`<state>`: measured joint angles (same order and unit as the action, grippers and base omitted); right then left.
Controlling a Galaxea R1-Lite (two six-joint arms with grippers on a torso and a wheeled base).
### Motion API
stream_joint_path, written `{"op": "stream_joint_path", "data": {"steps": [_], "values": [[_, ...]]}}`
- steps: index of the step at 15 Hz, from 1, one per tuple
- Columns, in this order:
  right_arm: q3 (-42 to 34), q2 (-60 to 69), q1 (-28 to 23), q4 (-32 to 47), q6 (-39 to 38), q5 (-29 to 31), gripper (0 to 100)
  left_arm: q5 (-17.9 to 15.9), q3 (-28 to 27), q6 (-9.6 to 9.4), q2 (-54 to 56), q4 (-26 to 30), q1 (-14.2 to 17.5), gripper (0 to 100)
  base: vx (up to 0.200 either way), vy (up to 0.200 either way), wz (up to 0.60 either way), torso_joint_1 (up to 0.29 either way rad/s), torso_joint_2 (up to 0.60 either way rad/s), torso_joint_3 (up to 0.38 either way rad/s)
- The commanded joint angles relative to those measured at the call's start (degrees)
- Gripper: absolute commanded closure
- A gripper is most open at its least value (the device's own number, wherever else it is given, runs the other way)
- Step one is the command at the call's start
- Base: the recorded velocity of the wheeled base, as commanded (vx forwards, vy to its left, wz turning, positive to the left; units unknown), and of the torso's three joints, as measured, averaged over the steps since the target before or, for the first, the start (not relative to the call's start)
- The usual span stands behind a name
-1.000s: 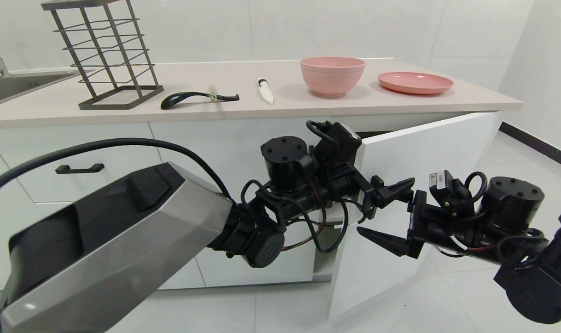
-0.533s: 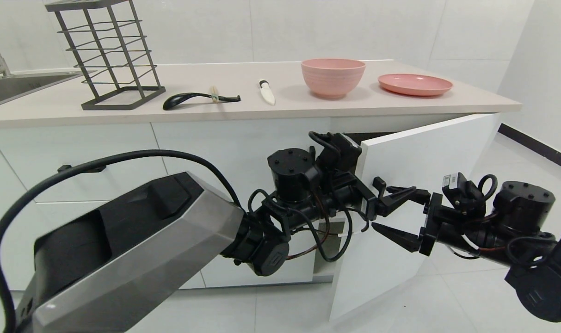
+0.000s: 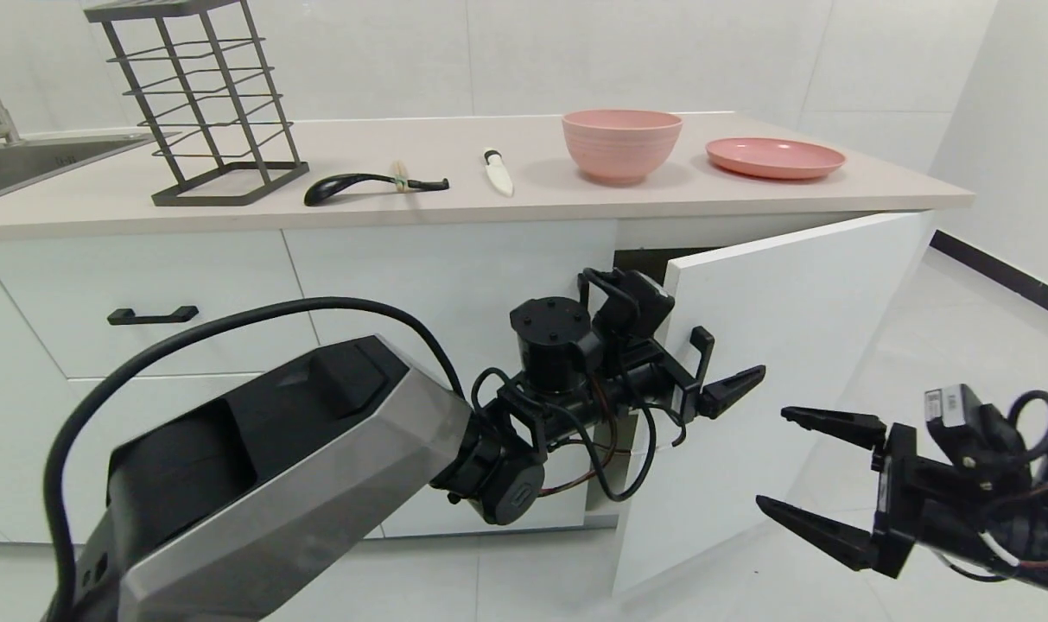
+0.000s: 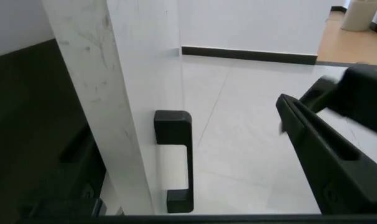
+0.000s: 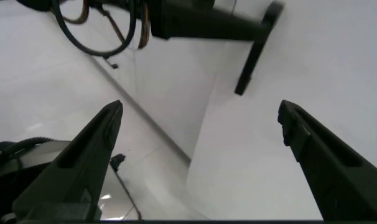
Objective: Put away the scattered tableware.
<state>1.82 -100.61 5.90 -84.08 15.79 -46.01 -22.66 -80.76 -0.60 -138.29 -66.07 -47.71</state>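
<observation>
Left claw (image 3: pixel 718 387) astride door (image 3: pixel 791 302); handle (image 3: pixel 706 350) upright

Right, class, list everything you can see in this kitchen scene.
round pink bowl: one, pink, beige counter right
flat pink plate: one, pink, right of bowl
curved black spoon: one, black, counter middle
pale thin stick: one, tan, across spoon's handle
white-bladed knife: one, white, between spoon and bowl
black wire rack: one, black, counter left
white cabinet door: one, white, ajar below counter
left gripper: one, black, open astride door's edge
right gripper: one, black, open, facing door
</observation>
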Motion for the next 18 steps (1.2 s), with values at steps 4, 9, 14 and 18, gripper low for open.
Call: {"op": "stream_joint_path", "data": {"steps": [4, 9, 14, 18], "values": [[-1.8, 17.6, -1.2, 2.2, 0.8, 1.8, 0, 0.3, 0.2, -0.28, -1.2, -0.2, 0.2, 0, 0.000, 0.000, 0.00, 0.000, 0.00, 0.000], [-1.8, 19.7, -1.1, 1.9, 0.6, 1.9, 0, 0.2, 0.7, -0.63, -3.7, -2.3, -2.2, 0, 0.000, 0.000, 0.00, 0.000, 0.00, 0.000], [-1.8, 21.8, -1.2, 1.2, 0.8, 1.9, 0, 0.1, 0.7, -0.63, -5.7, -6.3, -5.2, 0, 0.000, 0.000, 0.00, 0.000, 0.00, 0.000], [-1.7, 31.2, -1.2, 0.4, 0.5, 1.9, 0, 0.1, 0.6, -0.37, -5.9, -7.4, -8.8, 0, 0.000, 0.000, 0.00, 0.000, 0.00, 0.000]]}}
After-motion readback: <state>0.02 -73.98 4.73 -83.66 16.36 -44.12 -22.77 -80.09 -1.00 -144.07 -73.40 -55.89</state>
